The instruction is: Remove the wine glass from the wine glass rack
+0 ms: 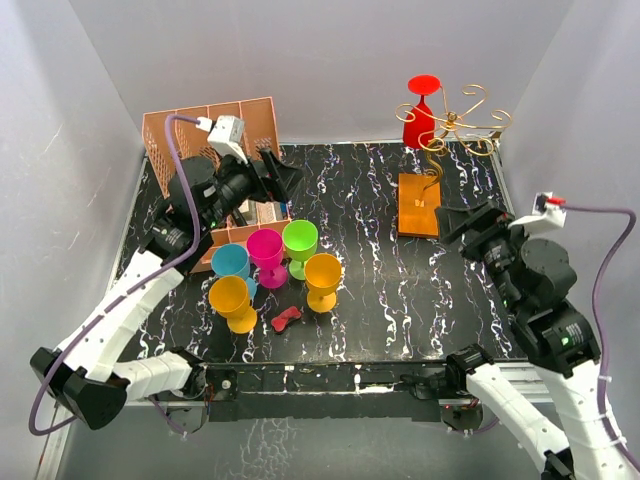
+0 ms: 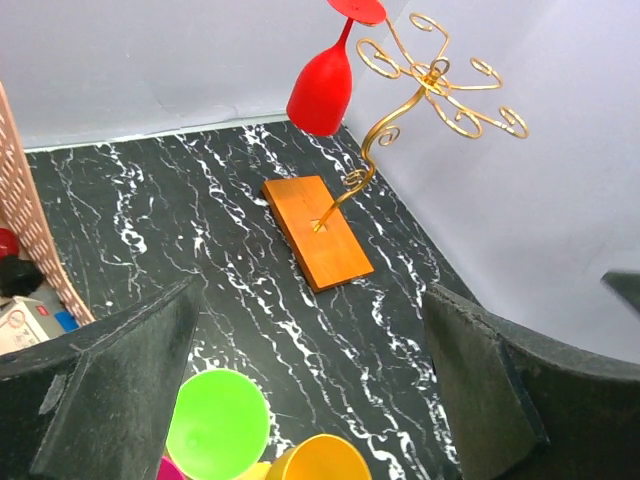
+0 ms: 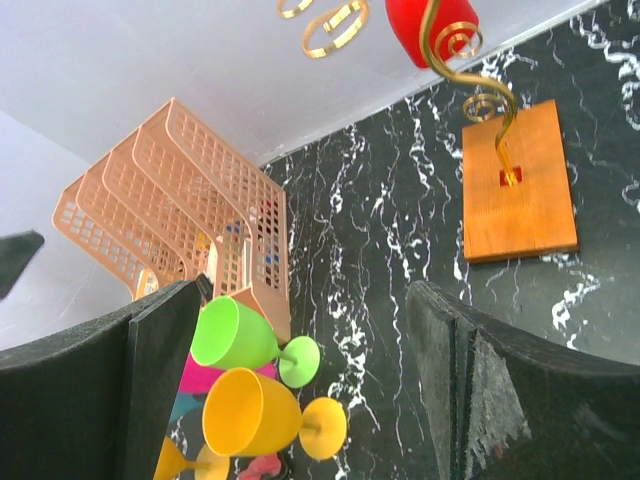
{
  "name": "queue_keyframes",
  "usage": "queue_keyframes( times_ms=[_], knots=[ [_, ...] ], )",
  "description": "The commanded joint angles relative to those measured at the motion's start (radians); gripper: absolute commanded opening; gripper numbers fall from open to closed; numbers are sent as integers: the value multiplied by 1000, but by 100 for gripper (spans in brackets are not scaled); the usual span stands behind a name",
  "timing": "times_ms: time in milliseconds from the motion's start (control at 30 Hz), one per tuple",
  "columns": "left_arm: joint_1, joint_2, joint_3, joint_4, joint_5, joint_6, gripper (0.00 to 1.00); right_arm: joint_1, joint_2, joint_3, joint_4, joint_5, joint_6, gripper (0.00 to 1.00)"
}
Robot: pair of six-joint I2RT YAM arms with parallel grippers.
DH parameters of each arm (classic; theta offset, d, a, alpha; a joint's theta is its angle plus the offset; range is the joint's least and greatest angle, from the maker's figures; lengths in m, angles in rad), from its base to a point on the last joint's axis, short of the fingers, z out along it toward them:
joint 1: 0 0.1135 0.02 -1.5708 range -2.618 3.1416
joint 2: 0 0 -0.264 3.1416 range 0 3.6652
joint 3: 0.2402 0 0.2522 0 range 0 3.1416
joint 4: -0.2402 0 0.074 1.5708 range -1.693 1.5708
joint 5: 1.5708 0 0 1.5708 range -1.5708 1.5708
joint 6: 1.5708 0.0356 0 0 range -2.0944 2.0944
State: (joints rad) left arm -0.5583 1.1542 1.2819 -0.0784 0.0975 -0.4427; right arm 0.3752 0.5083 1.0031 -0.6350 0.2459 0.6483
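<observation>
A red wine glass (image 1: 418, 120) hangs upside down by its foot from a curled arm of the gold wire wine glass rack (image 1: 466, 122), whose wooden base (image 1: 419, 205) sits at the back right. The left wrist view shows the wine glass (image 2: 322, 88) and rack (image 2: 440, 85) far ahead. My left gripper (image 1: 285, 180) hovers by the pink organiser, open and holding nothing (image 2: 310, 400). Just in front of the rack base, my right gripper (image 1: 460, 222) is also open with nothing between its fingers (image 3: 305, 385). The right wrist view catches the glass bowl (image 3: 425, 25) at its top edge.
Several coloured plastic glasses stand left of centre: blue (image 1: 231, 262), magenta (image 1: 266, 250), green (image 1: 300, 240), orange (image 1: 323, 275), yellow (image 1: 231, 298). A small red object (image 1: 286, 319) lies beside them. The pink slotted organiser (image 1: 215, 135) stands at the back left. Grey walls surround the marble table (image 1: 380, 300).
</observation>
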Motion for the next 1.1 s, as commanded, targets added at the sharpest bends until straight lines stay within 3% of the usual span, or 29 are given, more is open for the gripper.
queue_keyframes(
  times_ms=[0,267,500,700,900,1067],
  knots=[
    [-2,-105,-118,168,0,123,92,3,165,185,15,28,-77,91],
    [0,-232,-316,263,-42,217,93,3,545,496,45,102,-132,92],
    [-12,-241,-340,277,-79,248,94,-16,828,762,129,176,-171,92],
    [-13,-252,-354,274,-163,270,94,-66,987,885,225,223,-203,87],
    [-13,-249,-359,282,-174,283,94,-224,1134,1000,233,56,-159,77],
    [-14,-237,-364,288,-170,276,94,-281,1258,1096,228,-78,-176,71]
  ],
)
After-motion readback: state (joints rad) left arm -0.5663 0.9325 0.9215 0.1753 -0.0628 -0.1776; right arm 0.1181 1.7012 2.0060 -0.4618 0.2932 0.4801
